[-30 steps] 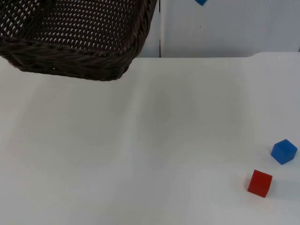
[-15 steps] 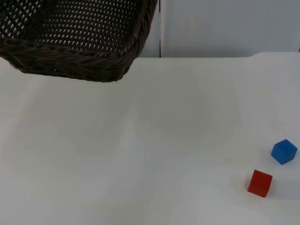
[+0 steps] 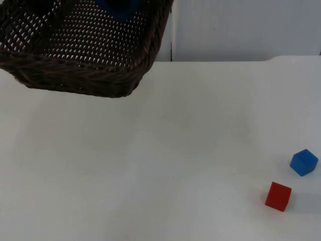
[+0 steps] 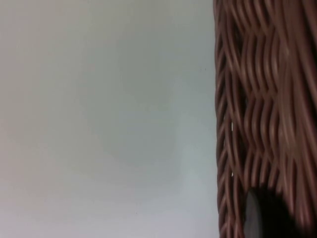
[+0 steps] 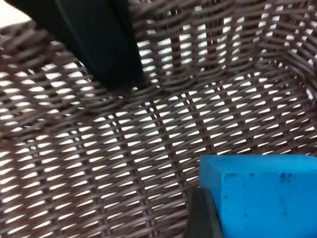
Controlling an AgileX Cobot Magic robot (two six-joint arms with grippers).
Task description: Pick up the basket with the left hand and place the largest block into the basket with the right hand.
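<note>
Looking from the near edge of the white table top toward the wall, we first meet a small red cube and, just beyond it, a small blue cube, the two near each other but apart at the table's right side.

Farther back on the left, the dark brown woven wicker basket hangs in the air above the table, cut off by the picture's edge so that we see only part of its rim and its open-weave floor. A dim blue shape shows inside it, too dark to outline in the top view.

From the right wrist, the large bright blue block sits just over the basket's weave, with a black fingertip against its side; we take the right gripper to be clamped on the block, though its second finger is hidden.

From the left wrist we see the basket's wall close up with one black fingertip against it; we cannot tell how the left gripper's fingers stand.

Behind everything runs the grey partition wall.
</note>
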